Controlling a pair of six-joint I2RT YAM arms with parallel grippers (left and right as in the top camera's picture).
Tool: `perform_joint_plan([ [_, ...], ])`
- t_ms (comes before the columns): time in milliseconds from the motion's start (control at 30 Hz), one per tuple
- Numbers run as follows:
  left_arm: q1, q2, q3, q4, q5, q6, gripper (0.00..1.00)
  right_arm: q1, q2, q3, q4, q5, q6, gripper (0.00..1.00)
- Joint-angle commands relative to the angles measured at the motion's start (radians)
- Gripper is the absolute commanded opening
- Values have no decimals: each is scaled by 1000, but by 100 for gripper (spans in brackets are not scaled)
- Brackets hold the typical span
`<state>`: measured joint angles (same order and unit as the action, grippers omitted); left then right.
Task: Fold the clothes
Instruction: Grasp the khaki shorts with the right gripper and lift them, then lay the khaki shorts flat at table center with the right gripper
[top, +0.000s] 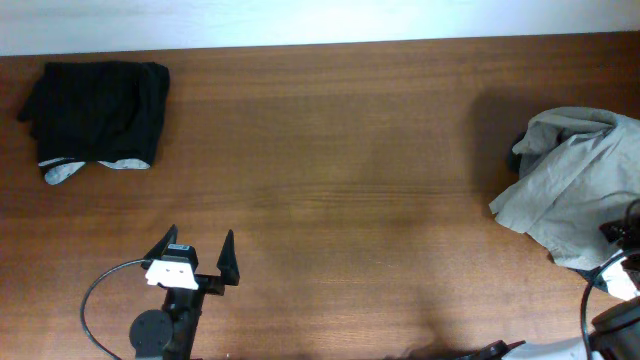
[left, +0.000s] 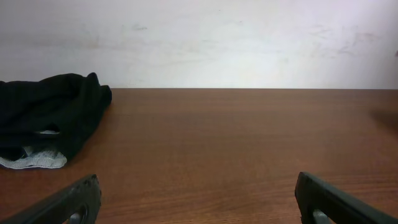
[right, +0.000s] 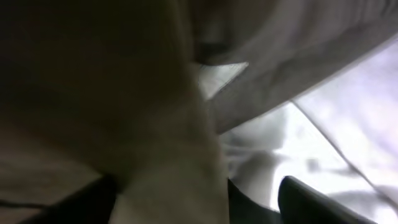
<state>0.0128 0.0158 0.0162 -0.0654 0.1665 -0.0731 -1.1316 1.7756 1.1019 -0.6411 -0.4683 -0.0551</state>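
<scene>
Overhead is showing khaki shorts (top: 570, 190) crumpled at right edge of the table (top: 350, 150), right gripper (right: 196, 186) sitting in them w/ cloth between its fingers, pinch or not can't tell, left gripper (top: 195, 250) idling spread wide; prob. pickup stage, next needing shorts dragged to centre & flattened

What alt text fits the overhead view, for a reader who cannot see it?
Wooden table from above: a black garment lies at its far left, a crumpled khaki garment at its right edge. The left gripper sits open over bare wood near the front.
</scene>
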Motion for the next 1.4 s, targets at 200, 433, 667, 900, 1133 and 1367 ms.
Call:
perform_joint_plan([
  [200,1,-5,-7,1,-7,-13,99,-1,3,4,16,-126,-16,4],
  [433,0,-5,-7,1,-7,-13,100,-1,-10,117,-80,-174,-17,4],
  [667,0,-5,-7,1,-7,-13,99,41,-106,224,-115,-293,-20,4],
  [900,0,-5,-7,1,-7,-13,99,235,-260,398,-115,-310,-19,4],
  [1133,0,-5,-7,1,-7,-13,99,734,-321,767,-183,-326,-21,4],
  [1367,0,-5,-7,1,-7,-13,99,1285,-312,861,-199,-288,-181,4],
])
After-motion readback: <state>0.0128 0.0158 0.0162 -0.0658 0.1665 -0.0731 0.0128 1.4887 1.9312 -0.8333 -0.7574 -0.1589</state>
